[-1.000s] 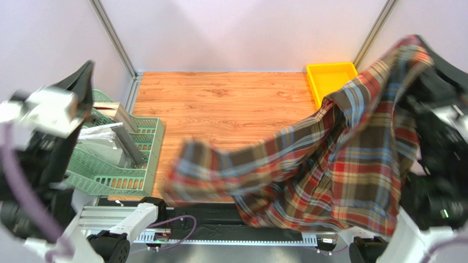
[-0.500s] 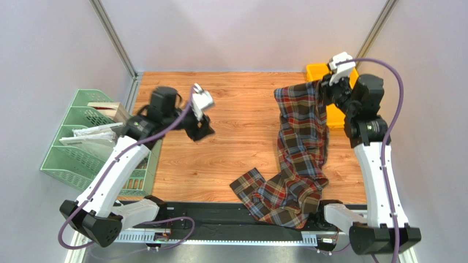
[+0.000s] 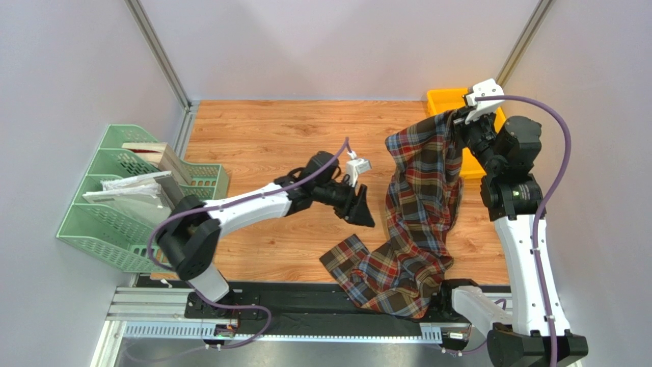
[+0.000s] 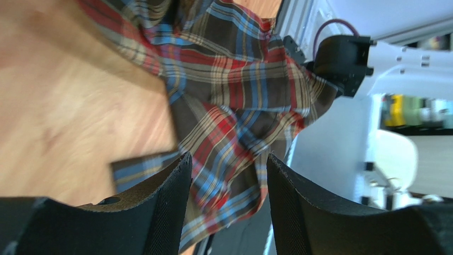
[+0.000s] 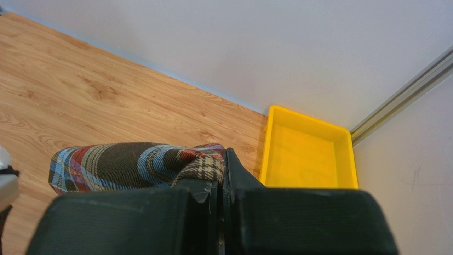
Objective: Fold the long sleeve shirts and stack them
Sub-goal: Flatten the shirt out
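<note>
One brown-red plaid flannel shirt (image 3: 421, 191): held up beside yellow plastic tray (image 3: 451, 98) by clamped right gripper (image 3: 458, 120).
Left gripper (image 3: 361, 211): part-opened, empty, brought near the shirt for spreading.

On your right, the shirt (image 3: 422, 200) hangs from the right gripper (image 3: 458, 117), raised over the far right of the table (image 3: 291, 138). The bin (image 3: 458, 102) sits just behind it in the table's far right corner. The shirt's lower end lies on the table's near edge, right of centre, and spills over the rail (image 3: 306, 306) in front. Your left gripper (image 3: 363, 212) is near mid-table, just left of the shirt and apart from it. The rack (image 3: 115, 229) stands beside the table's left edge.
</note>
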